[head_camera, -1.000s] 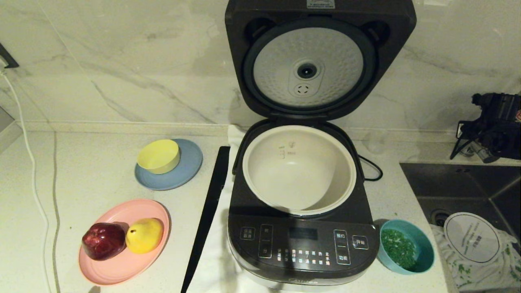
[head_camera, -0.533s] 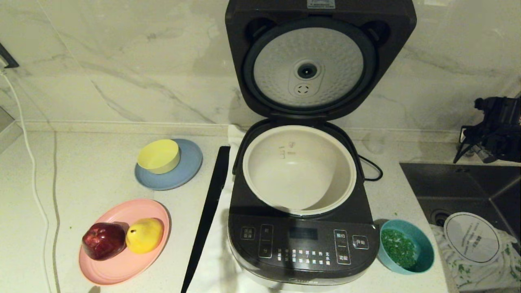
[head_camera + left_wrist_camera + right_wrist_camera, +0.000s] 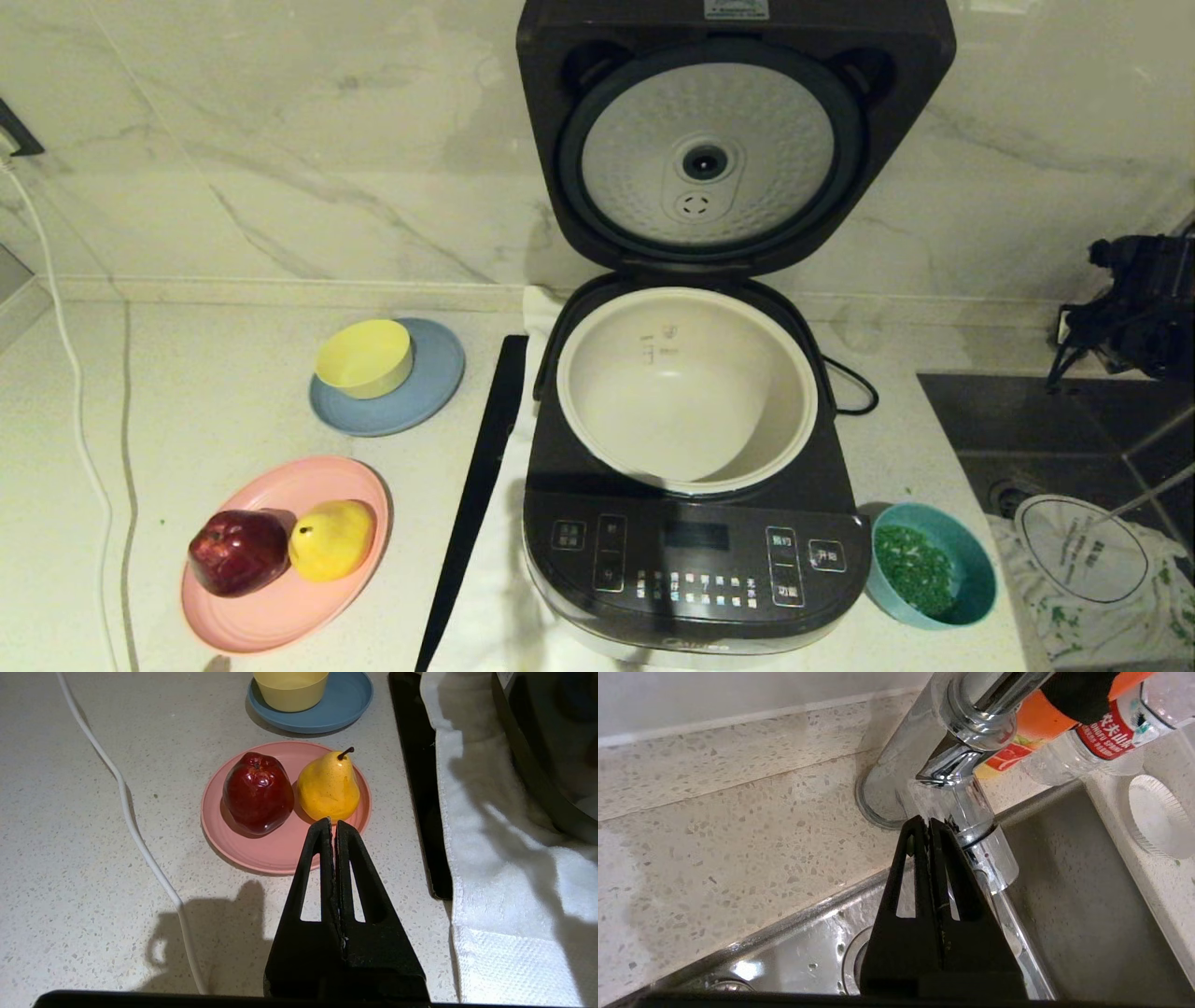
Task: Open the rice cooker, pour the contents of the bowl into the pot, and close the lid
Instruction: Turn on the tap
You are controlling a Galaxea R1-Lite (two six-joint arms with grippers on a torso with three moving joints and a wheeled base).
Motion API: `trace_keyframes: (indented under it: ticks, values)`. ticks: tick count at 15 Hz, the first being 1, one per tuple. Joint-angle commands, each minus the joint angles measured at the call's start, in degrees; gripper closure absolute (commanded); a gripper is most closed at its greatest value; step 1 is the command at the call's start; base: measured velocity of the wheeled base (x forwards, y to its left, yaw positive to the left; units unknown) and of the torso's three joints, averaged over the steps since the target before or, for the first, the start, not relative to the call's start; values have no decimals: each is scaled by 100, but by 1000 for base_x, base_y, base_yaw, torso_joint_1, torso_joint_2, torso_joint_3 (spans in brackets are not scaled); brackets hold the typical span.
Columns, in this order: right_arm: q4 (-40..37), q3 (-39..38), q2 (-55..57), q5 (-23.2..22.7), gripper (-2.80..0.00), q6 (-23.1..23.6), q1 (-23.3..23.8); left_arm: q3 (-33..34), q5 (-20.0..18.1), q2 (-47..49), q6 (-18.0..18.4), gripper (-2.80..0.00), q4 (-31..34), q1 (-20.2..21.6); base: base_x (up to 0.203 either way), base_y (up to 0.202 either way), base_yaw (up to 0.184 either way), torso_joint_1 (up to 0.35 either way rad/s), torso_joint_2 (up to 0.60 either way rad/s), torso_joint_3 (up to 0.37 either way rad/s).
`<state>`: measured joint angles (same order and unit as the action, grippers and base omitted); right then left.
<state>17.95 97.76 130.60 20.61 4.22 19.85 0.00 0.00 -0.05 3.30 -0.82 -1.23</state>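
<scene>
The rice cooker (image 3: 691,560) stands in the middle of the counter with its lid (image 3: 551,93) swung upright, the silver disc facing me. The white pot (image 3: 607,373) inside holds nothing. The teal bowl (image 3: 976,569) sits on the counter by the cooker's front right corner, with the chopped green contents (image 3: 913,567) in it. My right arm (image 3: 1139,299) is far to the right, beyond the bowl; the right gripper (image 3: 928,821) is shut and holds nothing, hanging over the sink by the tap. My left gripper (image 3: 333,822) is shut on nothing, above the counter near the pink plate.
A pink plate (image 3: 280,607) carries a red apple (image 3: 238,551) and a yellow pear (image 3: 331,539). A yellow bowl (image 3: 364,357) sits on a grey-blue plate (image 3: 439,373). A black strip (image 3: 476,495) and white towel (image 3: 490,835) lie left of the cooker. The sink (image 3: 1055,420) and tap (image 3: 966,742) are at right.
My right arm has drifted a little to the right and lower at the edge of the head view. The cooker, pot and bowl have not moved.
</scene>
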Motion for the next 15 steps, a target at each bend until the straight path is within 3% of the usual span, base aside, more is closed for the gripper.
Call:
trace_keyframes:
  ticks: [1,5,9,12,15]
  values:
    - [163,-271,-131,13,0,39,-3,53,0,-13,-1,0,-6,0,0,0,0,0,0,0]
    - [390,-533,-594,127,0,-7,-143,53,0,-13,-4,0,-6,0,0,0,0,0,0,0]
    - [221,-1348,-1381,154,0,11,-781,53,0,-13,3,0,-6,0,0,0,0,0,0,0]
    - [-295,-1975,-1872,106,0,-30,-1437,53,0,-13,4,0,-3,0,0,0,0,0,0,0]
    - [-1457,-2339,-2357,-123,0,-550,-1937,53,0,-13,4,0,2,0,0,0,0,0,0,0]
